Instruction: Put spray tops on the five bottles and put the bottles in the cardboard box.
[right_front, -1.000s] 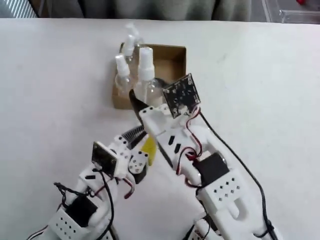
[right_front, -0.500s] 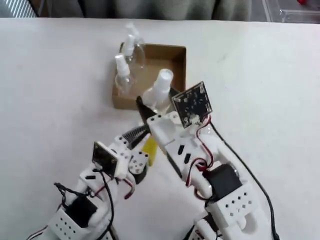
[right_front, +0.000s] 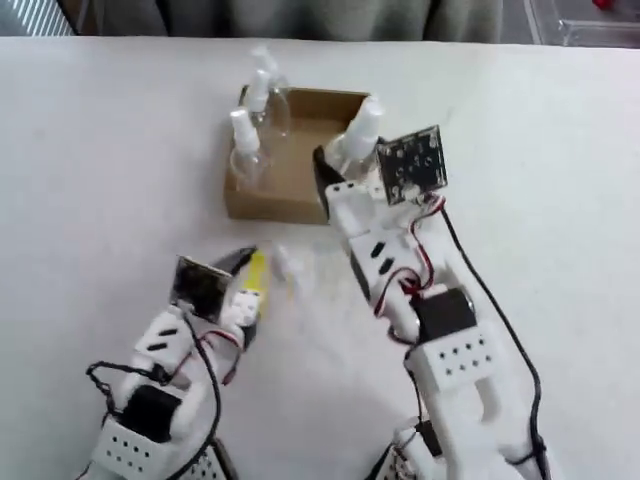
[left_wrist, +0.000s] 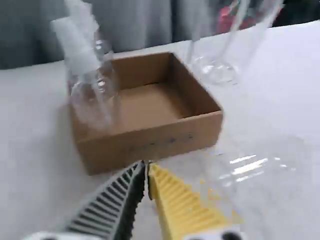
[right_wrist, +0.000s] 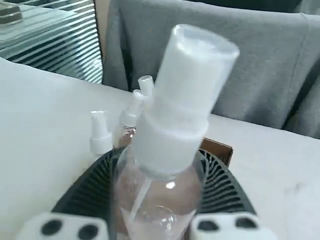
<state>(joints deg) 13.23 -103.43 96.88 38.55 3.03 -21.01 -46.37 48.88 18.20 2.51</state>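
Note:
The open cardboard box (right_front: 300, 190) sits at mid-table. Three clear bottles with white spray tops (right_front: 245, 150) (left_wrist: 85, 80) stand along its left side. My right gripper (right_front: 345, 165) is shut on a fourth clear bottle (right_front: 357, 135) with a white spray top (right_wrist: 187, 85), tilted, over the box's right part. That bottle's base (left_wrist: 225, 55) hangs above the box's right wall. My left gripper (right_front: 250, 272) sits in front of the box, with its black and yellow fingers (left_wrist: 165, 195) shut on nothing.
A clear plastic thing (right_front: 295, 265) (left_wrist: 255, 165) lies on the table just in front of the box, between the arms; it is too blurred to name. Bare white table lies to the left and right. Grey fabric hangs behind the far edge.
My right arm has carried the held bottle from the box's front middle to its right part. My left arm has drawn back to the left, uncovering the clear thing on the table.

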